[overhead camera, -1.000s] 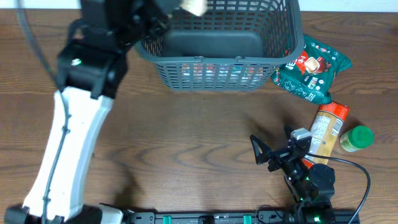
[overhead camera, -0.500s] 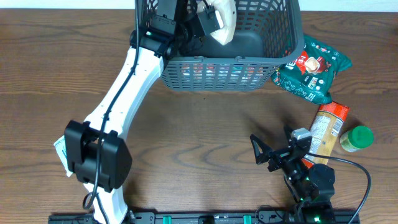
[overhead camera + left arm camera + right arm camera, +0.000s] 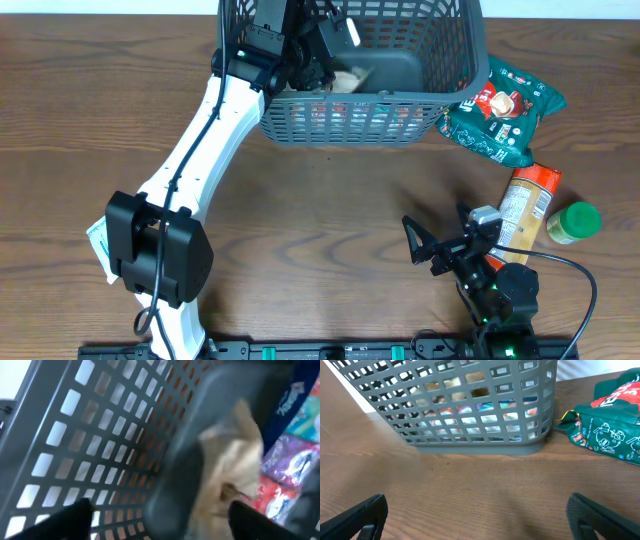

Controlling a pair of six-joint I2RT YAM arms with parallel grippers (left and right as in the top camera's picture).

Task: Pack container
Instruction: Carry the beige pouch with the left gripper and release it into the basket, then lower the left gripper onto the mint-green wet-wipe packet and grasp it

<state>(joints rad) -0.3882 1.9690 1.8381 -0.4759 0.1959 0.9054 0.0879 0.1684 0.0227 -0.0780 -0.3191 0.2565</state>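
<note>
left arm [image 3: 195,140]: white link, black joints | right gripper [image 3: 423,246]: black fingers

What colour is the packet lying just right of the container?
The packet is dark green with red and white print; the overhead view shows it best.

The container [image 3: 375,115] at the far edge of the bench [image 3: 320,230], 3 items to its right.
A packet [image 3: 345,80] lies inside the container; a pouch [image 3: 505,110] sits just beside its right corner, with a bottle [image 3: 525,205] and a jar [image 3: 572,222] side by side nearer the front.
</note>
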